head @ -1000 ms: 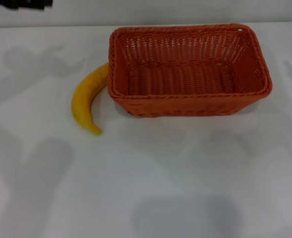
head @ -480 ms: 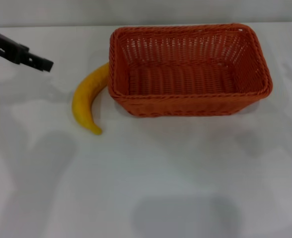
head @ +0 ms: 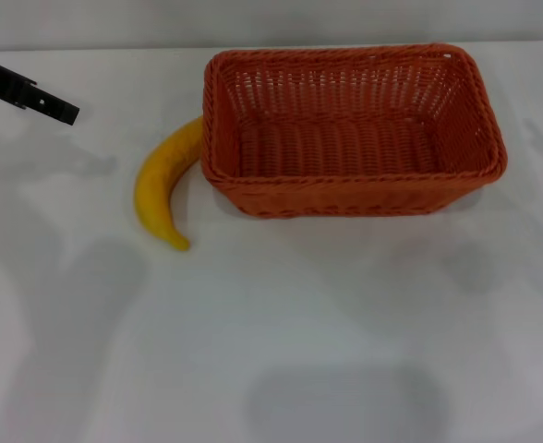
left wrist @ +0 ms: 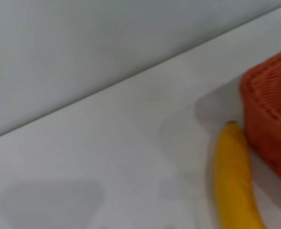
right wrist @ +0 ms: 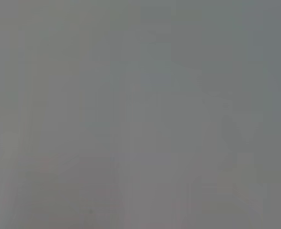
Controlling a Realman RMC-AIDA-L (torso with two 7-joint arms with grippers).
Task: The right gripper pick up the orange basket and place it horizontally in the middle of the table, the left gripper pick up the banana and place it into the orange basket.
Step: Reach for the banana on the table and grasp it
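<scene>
The orange basket (head: 345, 196) stands upright and empty on the white table (head: 299, 332), set lengthwise across the middle toward the back. The yellow banana (head: 159, 189) lies on the table just left of it, its upper end touching the basket's left wall. The left wrist view shows the banana (left wrist: 233, 181) beside the basket's corner (left wrist: 272, 109). A slim black tip of my left gripper (head: 66, 113) reaches in from the left edge, above and left of the banana, apart from it and holding nothing. My right gripper is out of view, and the right wrist view is plain grey.
The table's back edge meets a grey wall (head: 114, 23) just behind the basket. Bare tabletop stretches in front of the basket and banana, crossed only by soft arm shadows (head: 68, 305).
The left gripper's black tip came down from the top left corner within the last second, then drew back slightly to the left. The basket and banana have not moved.
</scene>
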